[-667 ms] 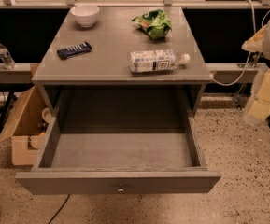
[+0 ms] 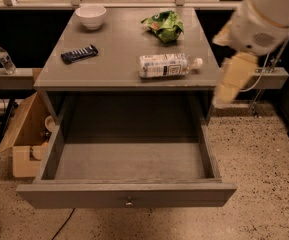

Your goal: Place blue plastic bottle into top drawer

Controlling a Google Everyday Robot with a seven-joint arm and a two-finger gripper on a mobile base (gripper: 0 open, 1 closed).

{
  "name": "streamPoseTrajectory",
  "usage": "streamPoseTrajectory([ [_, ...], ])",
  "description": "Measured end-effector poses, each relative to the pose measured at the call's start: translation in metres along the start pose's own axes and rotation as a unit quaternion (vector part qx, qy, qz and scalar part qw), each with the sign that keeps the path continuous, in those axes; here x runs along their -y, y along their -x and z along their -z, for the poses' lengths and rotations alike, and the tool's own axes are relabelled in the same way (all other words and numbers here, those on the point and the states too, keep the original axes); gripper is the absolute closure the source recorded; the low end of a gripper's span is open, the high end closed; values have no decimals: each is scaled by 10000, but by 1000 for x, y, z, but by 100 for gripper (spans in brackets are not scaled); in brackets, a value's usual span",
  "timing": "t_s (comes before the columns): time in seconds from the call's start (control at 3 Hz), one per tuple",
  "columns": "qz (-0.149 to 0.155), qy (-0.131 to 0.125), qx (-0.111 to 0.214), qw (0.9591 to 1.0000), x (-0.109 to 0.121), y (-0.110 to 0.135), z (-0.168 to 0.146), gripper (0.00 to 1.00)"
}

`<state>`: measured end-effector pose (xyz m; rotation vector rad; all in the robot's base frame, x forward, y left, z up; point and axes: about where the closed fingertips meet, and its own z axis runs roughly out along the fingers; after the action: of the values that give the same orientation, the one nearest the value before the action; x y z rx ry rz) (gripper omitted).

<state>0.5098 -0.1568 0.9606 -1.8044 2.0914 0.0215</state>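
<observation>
Your gripper [image 2: 232, 79] hangs just off the right side of the cabinet [image 2: 109, 76], at the end of the white arm [image 2: 266, 19] that comes in from the upper right corner. It is blurred, but it is spread wide open. It is near the cabinet top's front right corner, to the right of the bottle [image 2: 166, 65] and not touching it. The bottle lies on its side on the cabinet top, right of centre and close to the front edge, with its white cap pointing right toward the gripper and its pale label facing up. The drawer [image 2: 129, 195] below is pulled all the way out toward you, its grey floor showing, with 1 small round knob [image 2: 129, 202] in the middle of its front. On the cabinet top you also have 3 other things: a white bowl [image 2: 91, 16] at the back left, a green bag [image 2: 164, 25] at the back right, and a dark bar [image 2: 79, 53] lying flat on the left side, all well apart from the bottle. Off to the left, a small water bottle [image 2: 4, 59] stands upright on a ledge, and a cardboard box [image 2: 24, 134] sits on the speckled floor beside the drawer's left wall
</observation>
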Motion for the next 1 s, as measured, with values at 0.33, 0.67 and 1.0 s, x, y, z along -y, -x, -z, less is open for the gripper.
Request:
streamPoseTrajectory([
  [0.33,300,67,399,9987,44,55,-46,0],
  [0.67,395,133,546,9976,76,109,-97,0],
  [1.0,429,184,520,9976,94,136,-128,0],
])
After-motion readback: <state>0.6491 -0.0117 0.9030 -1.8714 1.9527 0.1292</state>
